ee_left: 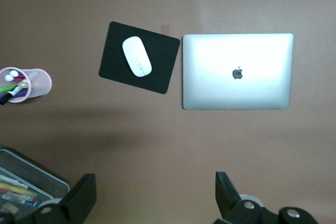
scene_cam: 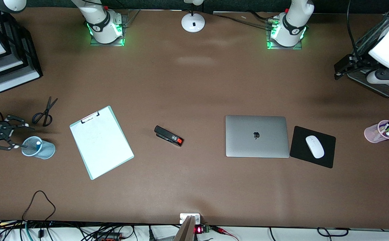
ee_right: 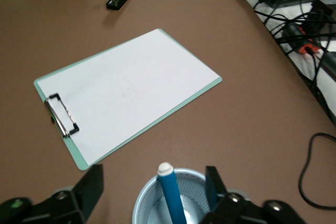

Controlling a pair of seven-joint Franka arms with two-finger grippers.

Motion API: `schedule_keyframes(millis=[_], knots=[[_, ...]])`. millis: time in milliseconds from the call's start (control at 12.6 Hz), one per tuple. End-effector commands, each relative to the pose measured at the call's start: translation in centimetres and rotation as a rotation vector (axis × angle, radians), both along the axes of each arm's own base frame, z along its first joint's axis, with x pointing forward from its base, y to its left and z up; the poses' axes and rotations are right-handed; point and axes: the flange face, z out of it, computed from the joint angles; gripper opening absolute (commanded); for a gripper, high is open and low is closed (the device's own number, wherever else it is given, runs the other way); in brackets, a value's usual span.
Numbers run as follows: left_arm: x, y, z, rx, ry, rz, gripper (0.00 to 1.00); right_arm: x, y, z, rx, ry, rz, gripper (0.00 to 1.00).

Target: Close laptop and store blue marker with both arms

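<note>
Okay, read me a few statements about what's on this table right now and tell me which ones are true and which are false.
1. The laptop lies shut on the table. True.
2. The blue marker lies flat on the clipboard. False: it stands in the blue mesh cup, white end up.
3. The right gripper is open, with the cup below it. True.
4. The white mouse rests on the laptop's lid. False: it sits on the black mouse pad beside the laptop, toward the left arm's end of the table.
5. The left gripper holds a pen from the pink cup. False: it is open and empty, up over bare table.
</note>
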Motion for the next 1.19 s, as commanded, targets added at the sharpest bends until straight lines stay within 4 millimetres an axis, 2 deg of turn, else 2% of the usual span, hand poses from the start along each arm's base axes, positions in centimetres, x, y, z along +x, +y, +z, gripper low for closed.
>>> schedule_keyframes(millis=[0,159,318,556,715,874,1113], knots=[[-0.8,-0.4,-1.0,-0.016,-0.033,-0.022,1.00,0.0,3.8,6.8,-0.043,0.111,-0.092,1.00],[-0.6,-0.5,-1.2,-0.016,-0.044,-0.027,1.00,0.3,7.6,10.9,-0.096,0.174,-0.136,1.00],[-0.6,-0.5,-0.5,-0.018,-0.058,-0.024,1.00,-0.1,11.4,14.3,-0.140,0.256,-0.215,1.00],[-1.0,0.0,0.0,-0.018,-0.060,-0.014,1.00,-0.6,18.9,17.8,-0.208,0.362,-0.328,1.00],[-1.4,0.0,0.1,-0.016,-0.041,-0.014,1.00,-1.4,23.3,19.1,-0.244,0.473,-0.482,1.00],[-1.4,-0.1,0.1,-0.016,-0.040,-0.018,1.00,-1.3,27.0,19.4,-0.319,0.548,-0.603,1.00],[-1.8,-1.1,0.0,-0.008,-0.022,-0.036,1.00,-1.7,31.3,20.9,-0.400,0.653,-0.890,1.00]])
